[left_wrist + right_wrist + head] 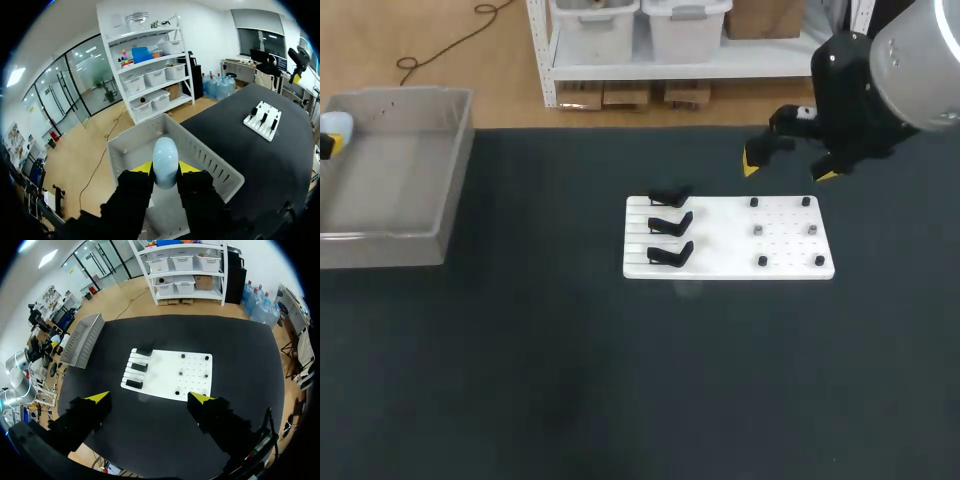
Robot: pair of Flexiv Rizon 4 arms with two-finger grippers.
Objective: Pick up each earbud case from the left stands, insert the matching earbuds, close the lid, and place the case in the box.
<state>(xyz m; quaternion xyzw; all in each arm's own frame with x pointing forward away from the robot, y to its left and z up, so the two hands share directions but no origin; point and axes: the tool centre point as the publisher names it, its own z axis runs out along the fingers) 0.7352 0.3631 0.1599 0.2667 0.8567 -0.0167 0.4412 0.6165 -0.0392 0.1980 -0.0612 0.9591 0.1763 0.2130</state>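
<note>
Two arms, one load: our left gripper [165, 171] is clamped on a pale blue earbud case [165, 159], with a yellow-tipped finger pressed to each side. It holds the case upright well to the left of the white board [720, 265], over the inside of the open grey box [207, 156] that stands there on the black table [620, 380]. Our right gripper [150, 398] hangs wide open with nothing between its fingers. It is above the table, just past the far edge of the board's right half. Three black stands [670, 226] sit in a column on the board's left half. Six small dark and grey pieces [758, 230] dot the board's right half, and we cannot tell what they are.
</note>
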